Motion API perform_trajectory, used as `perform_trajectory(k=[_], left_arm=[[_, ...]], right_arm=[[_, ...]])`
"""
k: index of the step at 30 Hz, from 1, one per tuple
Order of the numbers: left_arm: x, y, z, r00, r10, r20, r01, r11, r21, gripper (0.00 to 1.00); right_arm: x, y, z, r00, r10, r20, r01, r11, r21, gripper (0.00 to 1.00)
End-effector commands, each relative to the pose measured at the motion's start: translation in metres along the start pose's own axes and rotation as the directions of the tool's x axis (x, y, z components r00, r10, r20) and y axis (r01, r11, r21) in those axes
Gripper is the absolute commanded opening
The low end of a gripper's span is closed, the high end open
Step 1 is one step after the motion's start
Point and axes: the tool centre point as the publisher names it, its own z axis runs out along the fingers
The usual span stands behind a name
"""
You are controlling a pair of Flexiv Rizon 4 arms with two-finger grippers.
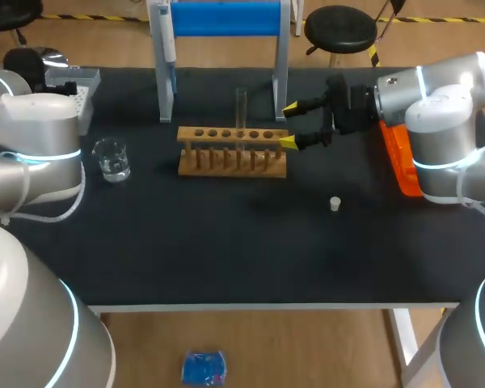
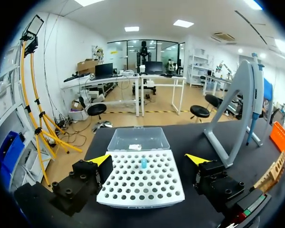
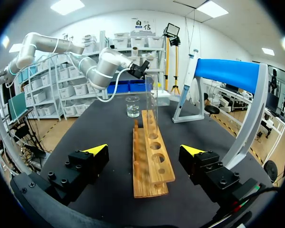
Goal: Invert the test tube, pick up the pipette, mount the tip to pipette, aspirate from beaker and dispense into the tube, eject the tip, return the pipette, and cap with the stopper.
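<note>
Test tube (image 1: 241, 109) stands upright in a hole near the middle of the wooden rack (image 1: 231, 162), mid-worktop (image 1: 226, 242). We can't tell which end is up. Our right jaws are released and spread wide, level with the rack's right end. The tube is ahead of them along the rack, untouched. Our left jaws are also released, fingers either side of the tip box (image 2: 128, 190) at the worktop's left rear, holding nothing. We judge the tube to be thin glass: light, stiff, slick, brittle. We'd take it on the bare length above the rack, fingers square across the diameter, with low force. Lift straight until it clears the hole before any rotation, otherwise it levers against the wood and may crack. The rack is likely light and could lift with the tube if it binds. Pipette (image 1: 170, 48) hangs on the blue stand (image 1: 224, 18), beaker (image 1: 111, 158) sits left of the rack, and stopper (image 1: 335, 204) is loose on the worktop, front right of the rack.
</note>
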Motion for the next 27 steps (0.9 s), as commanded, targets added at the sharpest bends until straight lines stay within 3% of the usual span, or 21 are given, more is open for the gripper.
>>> perform_trajectory(k=[1, 4, 14, 22, 27], left_arm=[[-0.001, -0.001, 0.011, 1.0, 0.006, 0.002, -0.006, 1.0, -0.011, 0.85], [-0.002, 0.0, 0.014, 1.0, 0.015, 0.006, -0.015, 1.0, -0.024, 0.8], [0.0, 0.001, 0.026, 1.0, 0.022, 0.002, -0.022, 0.999, -0.039, 0.78], [0.001, 0.003, 0.032, 1.0, 0.019, 0.003, -0.019, 0.999, -0.048, 0.69], [-0.001, 0.006, 0.035, 1.0, 0.007, 0.019, -0.006, 0.998, -0.056, 0.73]], right_arm=[[0.001, 0.0, -0.001, 1.0, -0.001, 0.002, 0.001, 1.0, 0.0, 1.0], [0.001, 0.0, -0.001, 1.0, -0.001, 0.002, 0.001, 1.0, 0.0, 1.0], [0.001, 0.0, -0.001, 1.0, -0.001, 0.002, 0.001, 1.0, 0.0, 1.0], [0.001, 0.0, -0.001, 1.0, -0.001, 0.002, 0.001, 1.0, 0.0, 1.0], [0.001, 0.0, -0.001, 1.0, -0.001, 0.002, 0.001, 1.0, 0.0, 1.0]])
